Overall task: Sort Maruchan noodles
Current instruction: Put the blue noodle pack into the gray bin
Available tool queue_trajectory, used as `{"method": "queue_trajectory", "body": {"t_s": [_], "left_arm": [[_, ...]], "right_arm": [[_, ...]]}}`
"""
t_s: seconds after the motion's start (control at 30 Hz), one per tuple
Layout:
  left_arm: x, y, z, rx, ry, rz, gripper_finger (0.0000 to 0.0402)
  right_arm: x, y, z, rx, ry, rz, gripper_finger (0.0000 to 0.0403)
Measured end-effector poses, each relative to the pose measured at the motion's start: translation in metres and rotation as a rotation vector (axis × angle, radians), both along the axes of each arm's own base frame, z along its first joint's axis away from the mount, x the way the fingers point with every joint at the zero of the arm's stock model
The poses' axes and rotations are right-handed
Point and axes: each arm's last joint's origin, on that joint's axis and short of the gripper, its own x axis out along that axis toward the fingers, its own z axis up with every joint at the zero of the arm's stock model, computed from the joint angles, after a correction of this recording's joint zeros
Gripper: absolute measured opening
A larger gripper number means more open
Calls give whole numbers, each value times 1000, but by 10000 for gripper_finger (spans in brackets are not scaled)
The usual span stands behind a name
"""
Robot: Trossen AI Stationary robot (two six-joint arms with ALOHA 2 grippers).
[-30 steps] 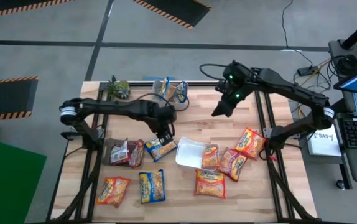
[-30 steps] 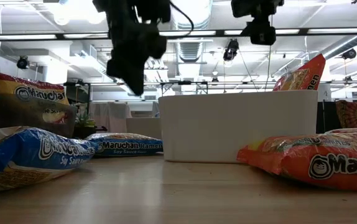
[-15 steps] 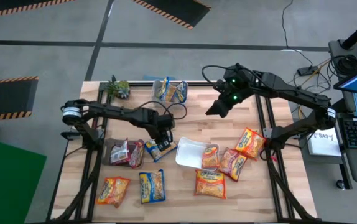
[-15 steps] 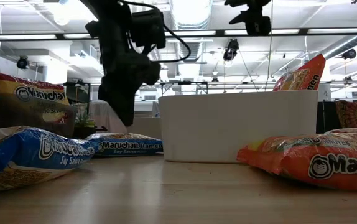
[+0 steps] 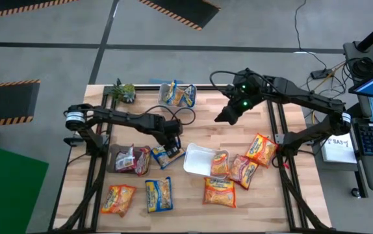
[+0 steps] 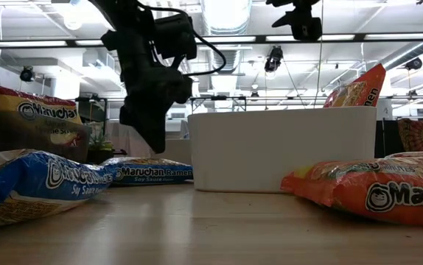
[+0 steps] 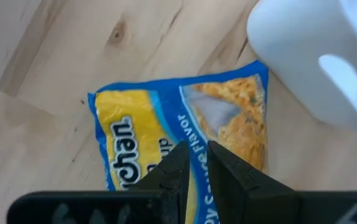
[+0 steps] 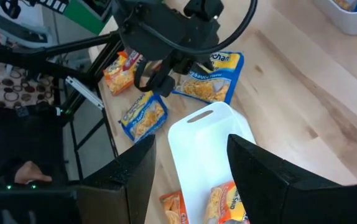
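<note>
The left pincer [image 5: 171, 144] hangs low over the middle of the worktop [image 5: 199, 117], directly above a blue-and-yellow noodle packet [image 5: 167, 155] that lies flat just beside the white tray [image 5: 196, 159]. In the left wrist view its two dark fingers [image 7: 173, 168] stand almost together, only a thin slit between them, with nothing held; the blue-and-yellow packet [image 7: 178, 134] lies straight beyond the tips, one corner right beside the white tray [image 7: 315, 56]. From table height the left pincer [image 6: 152, 136] is clear of the wood, above the blue packet [image 6: 149, 173] on the far side.

The right pincer [image 5: 225, 116] is held up over the far middle of the worktop, well apart from any packet. Its fingers [image 8: 265, 168] are partly open, empty, and between them in the right wrist view lies the white tray [image 8: 209, 146].

An orange packet [image 5: 219, 162] sits inside the white tray. Two more blue-and-yellow packets fill a clear tray [image 5: 179, 94] at the far edge, near a small green plant [image 5: 123, 92]. A dark tray [image 5: 123, 158] to the left holds a red packet [image 5: 141, 160]. Near the front edge lie an orange packet [image 5: 118, 198], a blue-and-yellow one [image 5: 158, 194] and another orange one [image 5: 219, 192]; to the right, just beside the white tray, lies a pinkish packet [image 5: 244, 169], and beyond it an orange one [image 5: 260, 149].
</note>
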Motion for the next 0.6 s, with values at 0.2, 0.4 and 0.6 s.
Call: {"method": "queue_trajectory", "body": {"t_s": [0.2, 0.4, 0.6], "left_arm": [[4, 1, 2, 1, -48, 12, 39], [2, 0, -2, 1, -33, 7, 39], [0, 0, -6, 0, -19, 6, 39]], "right_arm": [[1, 3, 0, -1, 0, 12, 187], [1, 3, 0, -5, 1, 14, 187], [1, 3, 0, -7, 0, 15, 187]]}}
